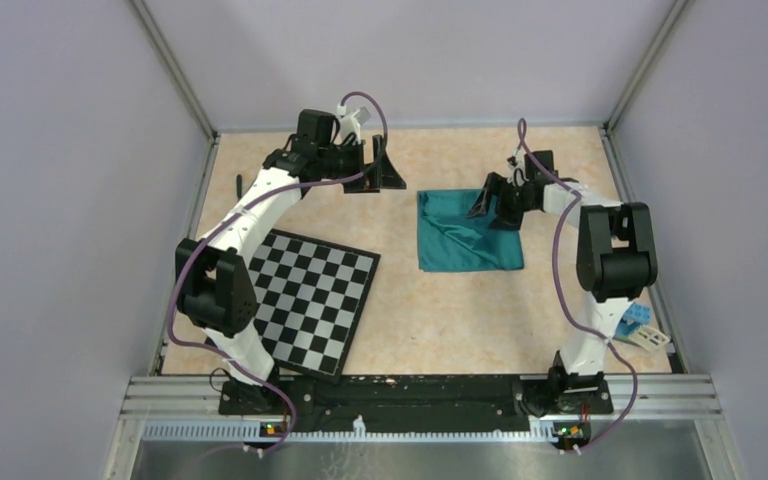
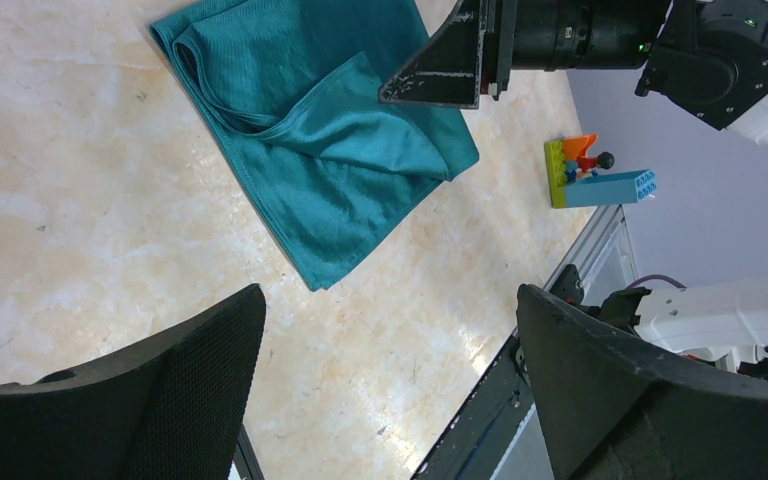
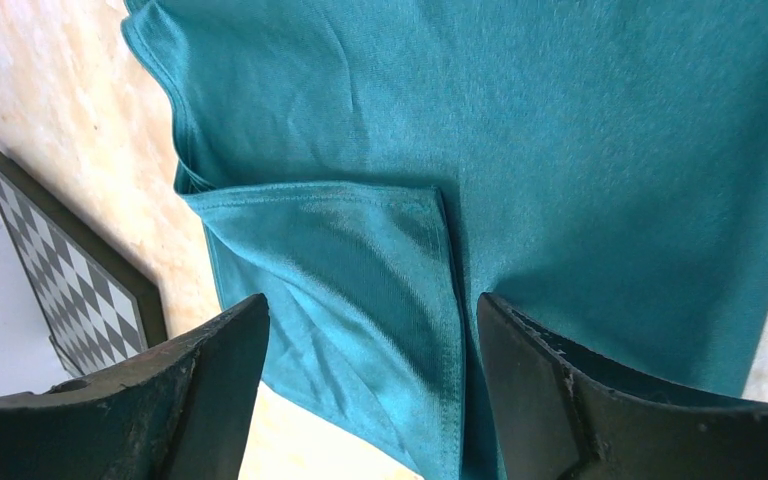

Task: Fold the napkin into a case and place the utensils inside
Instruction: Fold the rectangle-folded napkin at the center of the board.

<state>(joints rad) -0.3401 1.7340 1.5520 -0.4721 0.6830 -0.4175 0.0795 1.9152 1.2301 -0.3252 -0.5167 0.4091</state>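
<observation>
- Top external: fixed above and behind the robot, angled down and forward. It stands far off and takes in the whole table (image 1: 440, 310).
- Left wrist: rides on the left gripper (image 2: 390, 295), whose fingers (image 2: 160, 400) frame the lower edge. It looks down and across the table toward the robot's right side, at middling range.
- Right wrist: rides on the right gripper (image 3: 370, 305) and looks steeply down from very close. The napkin (image 3: 610, 150) fills most of the frame.
- Overlap: the napkin appears in all three views.
- Overlap: the checkerboard (image 1: 310, 300) shows from the top and at the right wrist view's left edge.
- Overlap: the toy blocks (image 2: 595, 175) show in the left wrist and top views.
</observation>
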